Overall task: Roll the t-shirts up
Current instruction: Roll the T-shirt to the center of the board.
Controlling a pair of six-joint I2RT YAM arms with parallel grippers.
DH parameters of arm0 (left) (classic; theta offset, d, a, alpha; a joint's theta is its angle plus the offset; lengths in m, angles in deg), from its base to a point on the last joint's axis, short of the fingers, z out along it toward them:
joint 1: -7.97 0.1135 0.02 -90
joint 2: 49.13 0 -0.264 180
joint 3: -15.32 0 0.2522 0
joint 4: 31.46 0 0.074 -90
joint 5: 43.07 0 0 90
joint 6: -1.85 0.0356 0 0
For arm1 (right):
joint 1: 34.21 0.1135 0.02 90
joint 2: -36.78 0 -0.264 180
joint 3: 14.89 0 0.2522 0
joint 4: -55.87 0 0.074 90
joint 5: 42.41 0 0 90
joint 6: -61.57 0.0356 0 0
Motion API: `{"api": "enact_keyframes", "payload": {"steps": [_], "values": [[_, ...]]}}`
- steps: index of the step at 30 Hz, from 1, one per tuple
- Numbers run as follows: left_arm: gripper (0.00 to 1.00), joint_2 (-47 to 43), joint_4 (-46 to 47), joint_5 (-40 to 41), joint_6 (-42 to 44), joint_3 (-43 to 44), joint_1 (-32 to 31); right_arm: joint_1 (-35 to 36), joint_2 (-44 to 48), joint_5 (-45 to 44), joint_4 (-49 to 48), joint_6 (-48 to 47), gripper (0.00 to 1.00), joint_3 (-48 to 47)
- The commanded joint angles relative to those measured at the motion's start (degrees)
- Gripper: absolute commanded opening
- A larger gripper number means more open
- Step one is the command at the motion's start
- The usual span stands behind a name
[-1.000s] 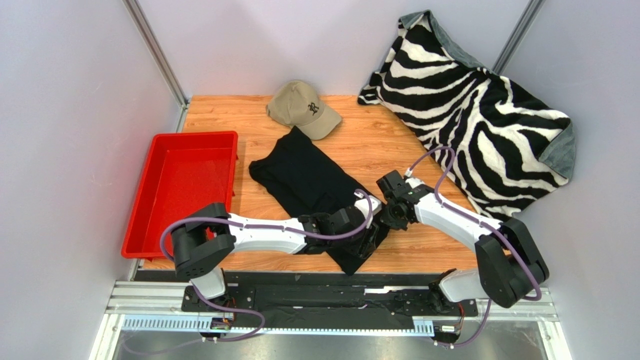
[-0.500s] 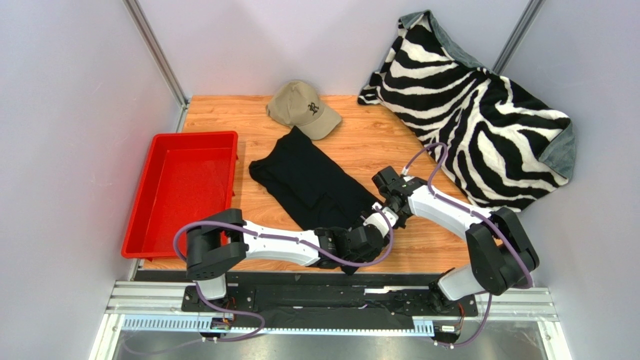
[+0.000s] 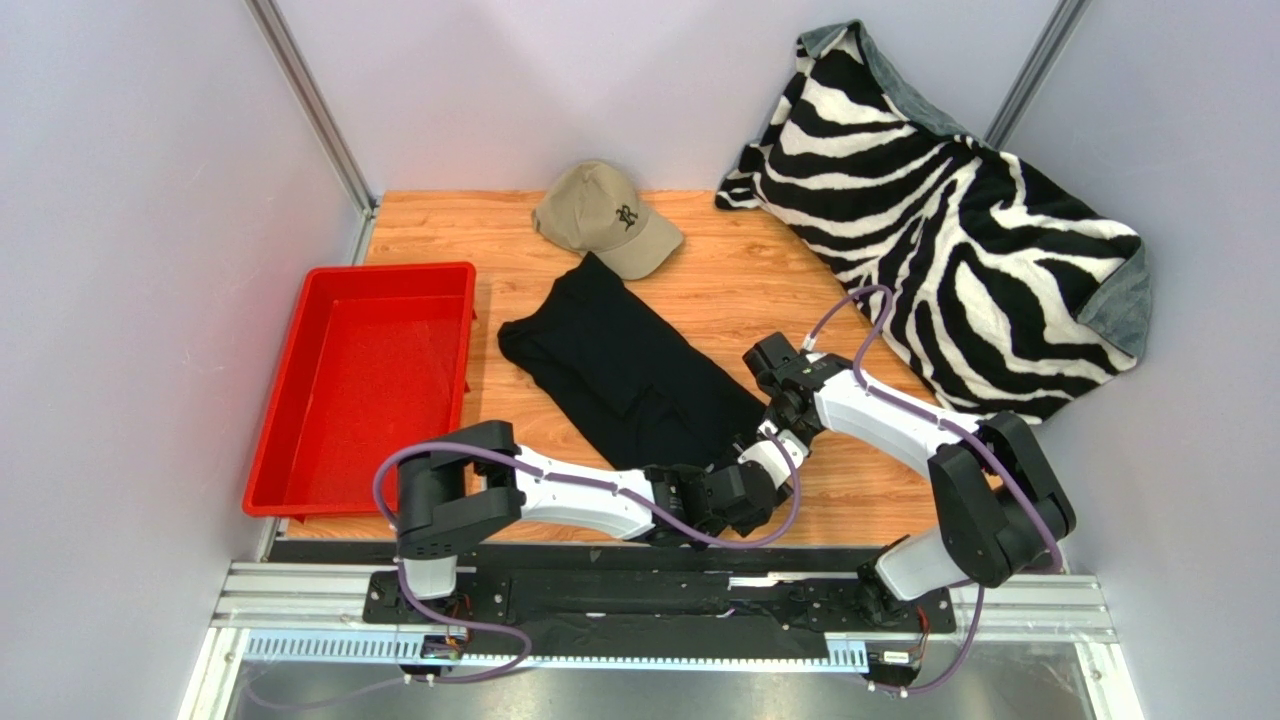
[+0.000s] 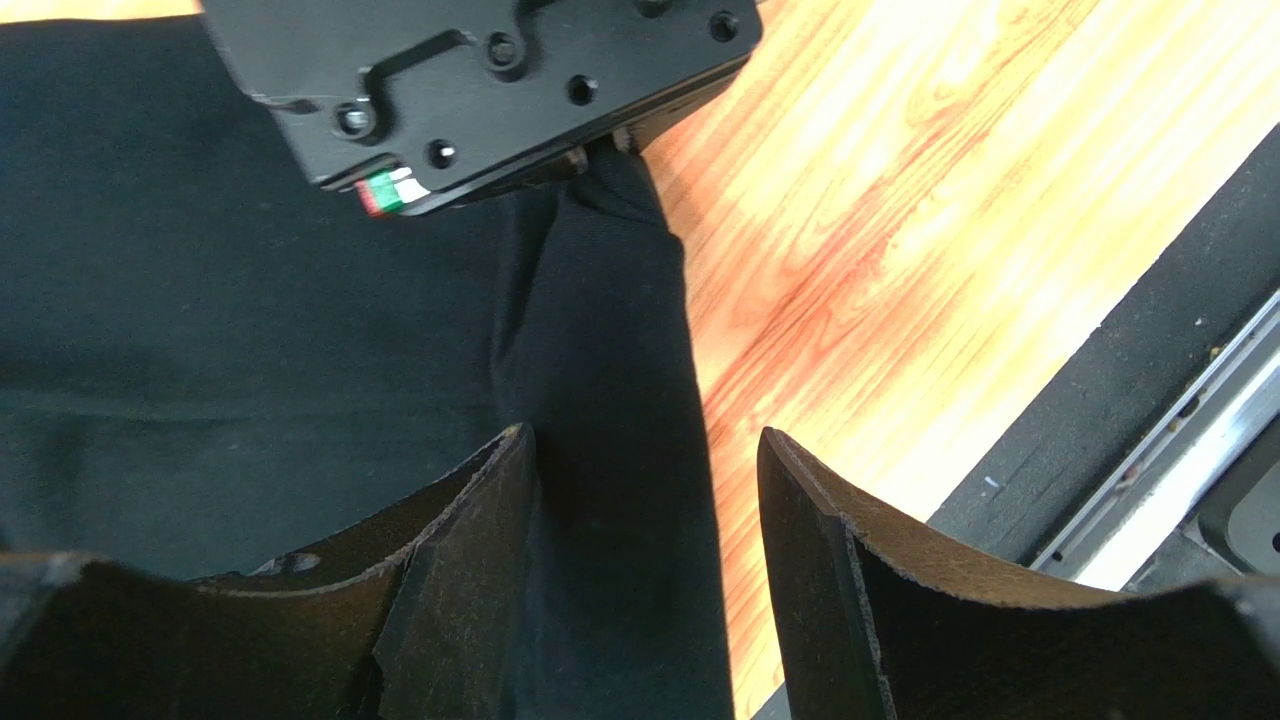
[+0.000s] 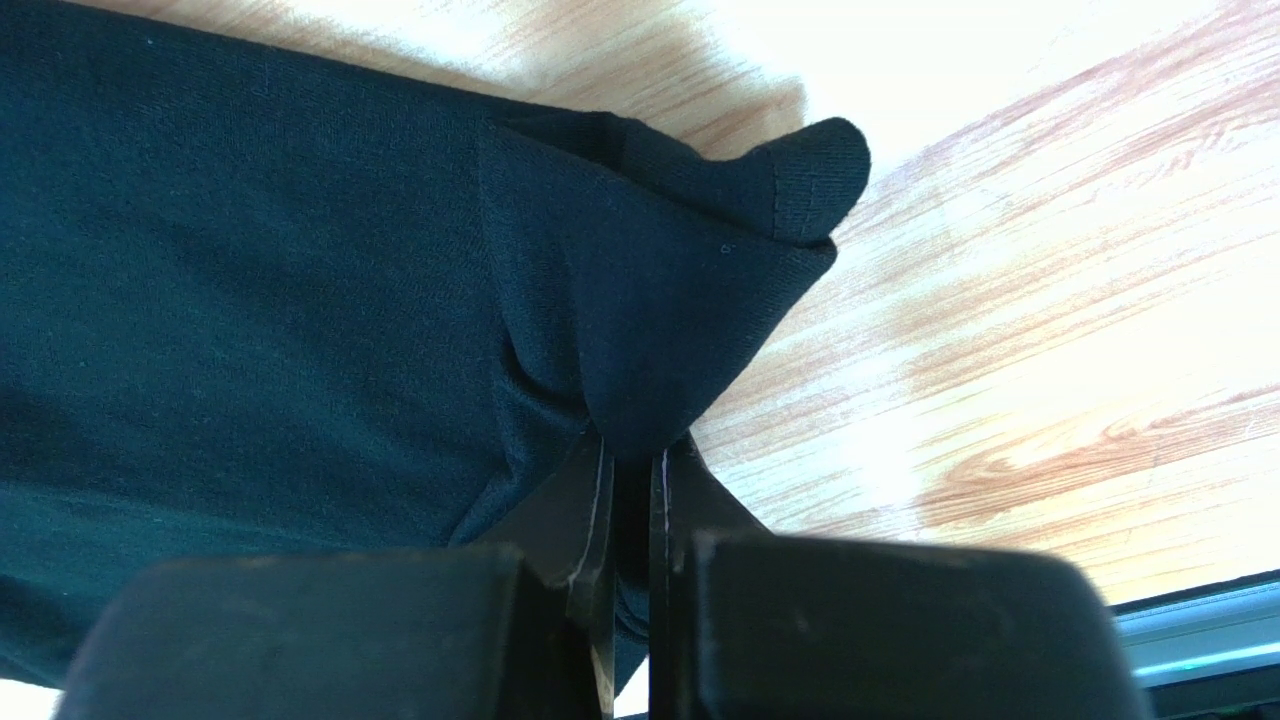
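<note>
T-shirt [image 3: 624, 368] lying flat, running diagonally from tabletop [image 3: 751, 285] middle toward near edge. Right end effector [image 5: 631, 458] pinching T-shirt's near corner, fingers pressed together on bunched fabric. Left end effector [image 4: 643, 450] sitting just beside it, fingers spread, straddling T-shirt's edge strip. Cap [image 3: 609, 218] resting at far edge, tray [image 3: 316, 450] at left edge.

White arm links [image 3: 579, 495], black joints [image 3: 436, 503], looping purple cables [image 3: 861, 291], dark scuffed gripper fingers [image 4: 451, 585], black screwed housing [image 4: 496, 75], striped sticker [image 4: 388, 191]
</note>
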State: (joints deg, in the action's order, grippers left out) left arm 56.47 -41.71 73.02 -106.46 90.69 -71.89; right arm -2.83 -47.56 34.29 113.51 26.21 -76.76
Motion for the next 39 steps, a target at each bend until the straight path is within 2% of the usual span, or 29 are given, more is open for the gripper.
{"api": "enact_keyframes", "payload": {"steps": [1, 7, 9, 10, 11, 12, 14, 15, 17, 18, 19, 24, 31, 39], "values": [[0.64, 1.3, 3.9, 0.0, -0.2, 1.0, -0.4, 0.3, -0.1, -0.1, 0.6, 0.4, 0.00, -1.1], [0.50, 3.1, 4.6, 3.3, -1.7, 0.5, -0.4, 0.3, 0.3, 0.0, 0.4, 0.6, 0.00, -1.0], [0.35, 3.3, 5.1, 3.6, -1.9, 0.1, -0.4, 0.3, 0.5, 0.0, 0.3, 0.5, 0.03, -1.1], [0.19, 3.3, 5.1, 4.0, -2.2, 0.0, -0.5, 0.3, 0.6, 0.1, 0.4, 0.4, 0.07, -1.3], [0.08, 3.2, 5.1, 4.0, -2.6, -0.3, -0.4, 0.3, 0.7, 0.1, 0.4, 0.3, 0.12, -1.2], [0.00, 2.9, 5.3, 3.7, -2.9, -0.3, -0.4, 0.3, 1.2, 0.0, 0.3, 0.2, 0.30, -1.2], [0.00, 2.5, 6.1, 2.0, -3.4, -1.0, -0.2, 0.3, 3.1, -0.2, -0.5, 0.2, 0.48, -0.6], [0.00, 1.8, 6.4, 1.1, -3.8, -1.4, 0.0, 0.3, 4.0, -0.2, -1.0, 0.0, 0.62, -0.3], [0.00, 1.0, 8.0, -3.1, -5.9, -3.1, 1.1, 0.3, 6.6, -0.4, -2.9, -0.2, 0.71, 0.9], [0.00, 0.1, 8.4, -6.5, -6.9, -3.7, 2.3, 0.3, 9.4, -1.0, -3.4, -0.1, 0.79, 1.4], [0.00, -0.3, 9.0, -8.1, -9.3, -5.3, 2.9, 0.3, 11.2, -1.4, -4.3, -0.2, 0.82, 1.8], [0.00, -3.5, 13.7, -17.9, -15.7, -10.2, 7.2, 0.4, 20.4, -4.0, -5.2, 0.6, 0.82, 5.7], [0.00, -6.1, 15.9, -24.3, -20.5, -14.1, 10.0, 0.7, 28.7, -6.6, -9.2, 5.4, 0.81, 14.4], [0.00, -7.1, 14.5, -25.7, -20.6, -14.6, 10.6, 0.7, 24.1, -7.0, -15.8, 5.1, 0.82, 15.5]]}}
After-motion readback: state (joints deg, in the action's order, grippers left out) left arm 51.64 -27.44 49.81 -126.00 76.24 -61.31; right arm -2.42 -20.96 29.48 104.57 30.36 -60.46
